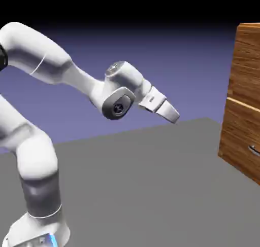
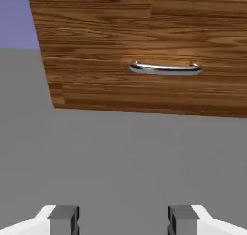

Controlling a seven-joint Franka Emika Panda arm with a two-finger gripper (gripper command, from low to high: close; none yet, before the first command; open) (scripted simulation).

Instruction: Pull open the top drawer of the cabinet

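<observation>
Blue-violet backdrop behind it, the end effector (image 2: 123, 220) hangs open and empty, angled down and short of the cabinet (image 2: 96, 89), presumably for an approach; the top drawer (image 1: 249, 63) seems to be the upper front at the exterior view's far right.

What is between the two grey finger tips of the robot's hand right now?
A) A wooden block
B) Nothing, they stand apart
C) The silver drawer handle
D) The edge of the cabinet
B: the finger tips stand wide apart with only grey floor showing between them, while the silver handle lies well beyond, on the wooden drawer front.
</observation>
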